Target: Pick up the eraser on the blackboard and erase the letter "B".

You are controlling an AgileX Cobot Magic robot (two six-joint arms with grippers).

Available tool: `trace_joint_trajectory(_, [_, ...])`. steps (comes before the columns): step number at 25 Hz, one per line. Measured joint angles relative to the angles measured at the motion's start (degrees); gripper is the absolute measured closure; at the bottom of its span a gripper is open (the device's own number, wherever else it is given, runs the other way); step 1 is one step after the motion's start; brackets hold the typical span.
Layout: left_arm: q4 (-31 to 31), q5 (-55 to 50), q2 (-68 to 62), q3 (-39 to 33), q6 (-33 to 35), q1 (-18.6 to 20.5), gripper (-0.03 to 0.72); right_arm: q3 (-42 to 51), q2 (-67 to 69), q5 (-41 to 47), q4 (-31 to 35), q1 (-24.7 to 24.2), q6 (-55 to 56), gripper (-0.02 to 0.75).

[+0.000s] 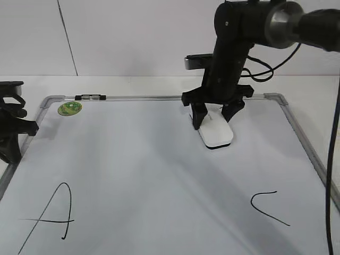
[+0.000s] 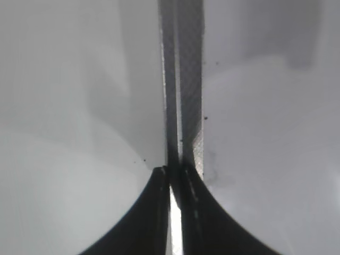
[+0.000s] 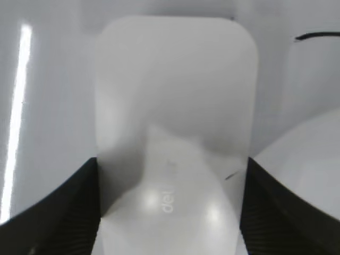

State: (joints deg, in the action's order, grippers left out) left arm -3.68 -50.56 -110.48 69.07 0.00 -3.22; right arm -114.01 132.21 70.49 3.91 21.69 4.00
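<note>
A white table [image 1: 133, 85] carries the silver-framed blackboard [image 1: 159, 97] lying flat.

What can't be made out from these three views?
- Letter "B": no view shows it. The exterior view shows only "A" and "C"; whether it lies outside the frame or is gone cannot be told.
- Eraser: its far end is hidden by the right gripper in the exterior view.
- Left gripper: cut off by the exterior view's left edge.
- Green magnet: print too small to read.
</note>
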Motion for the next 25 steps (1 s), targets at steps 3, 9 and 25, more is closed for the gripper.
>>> trace_joint_trajectory(3, [0.0, 0.0, 0.0, 0.0, 0.0, 0.0, 0.672, -3.6, 2.0, 2.3, 0.3, 0.3, -0.1, 0.206])
trace_joint_trajectory(9, [0.0, -0.1, 0.0, 0.0, 0.0, 0.0, 0.672, -7.9, 4.2, 4.1, 0.4, -0.4, 0.4, 0.206])
trace_joint_trajectory(25, [0.0, 0.0, 0.0, 0.0, 0.0, 0.0, 0.672, -7.8, 4.2, 1.8, -0.1, -14.3, 0.9, 0.206])
